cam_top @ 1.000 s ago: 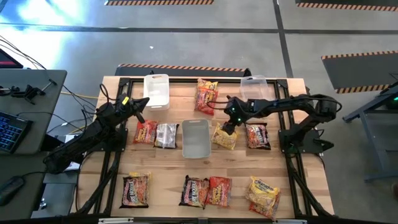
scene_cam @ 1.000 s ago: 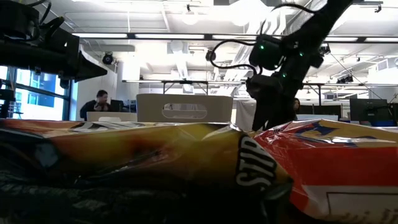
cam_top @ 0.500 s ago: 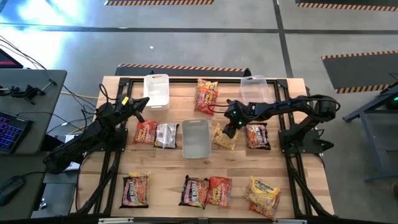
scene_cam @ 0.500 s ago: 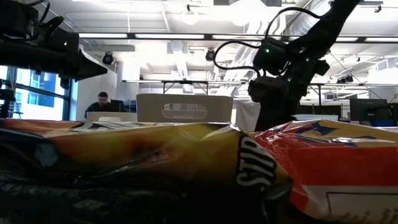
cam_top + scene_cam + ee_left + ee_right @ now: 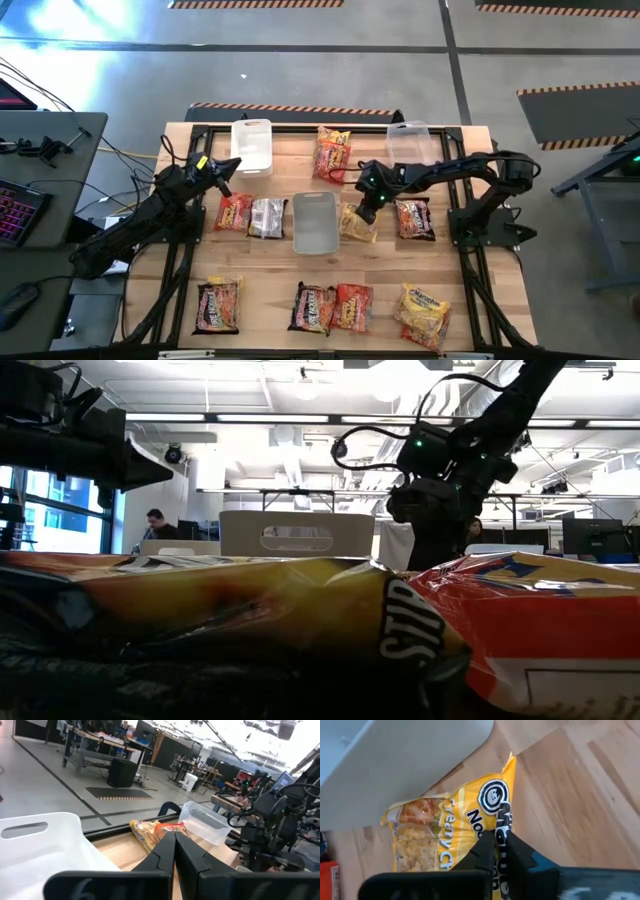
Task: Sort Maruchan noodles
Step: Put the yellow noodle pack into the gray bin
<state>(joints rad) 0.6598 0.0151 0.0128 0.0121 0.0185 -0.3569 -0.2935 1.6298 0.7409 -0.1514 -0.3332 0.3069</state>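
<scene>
My right claw (image 5: 495,837) is pinched on the yellow packet (image 5: 358,222), which lies on the surface (image 5: 270,270) just right of the middle bin (image 5: 314,221). In my wrist view the fingers (image 5: 485,845) meet on the packet's printed face, one corner of the packet reaching toward the bin's pale wall.

My left claw (image 5: 174,845) is pressed together with nothing in it, hovering near the white bin (image 5: 251,146) at the far left corner.

Other packets lie spread over the wood: a red one (image 5: 332,152) at the far edge, a red (image 5: 234,212) and a silvery one (image 5: 267,217) left of the middle bin, a dark one (image 5: 413,218) right of my yellow packet, and along the near edge a dark one (image 5: 218,305), a dark and red pair (image 5: 331,307) and a yellow one (image 5: 423,313). A clear bin (image 5: 410,141) stands at the far right.

The surface is pale wood planks in a black frame. Beyond it is grey floor with hazard-striped mats (image 5: 290,108); a desk with a keyboard (image 5: 20,210) is at the left. The low view shows an open office with ceiling lights and a person (image 5: 155,525) seated far back.
</scene>
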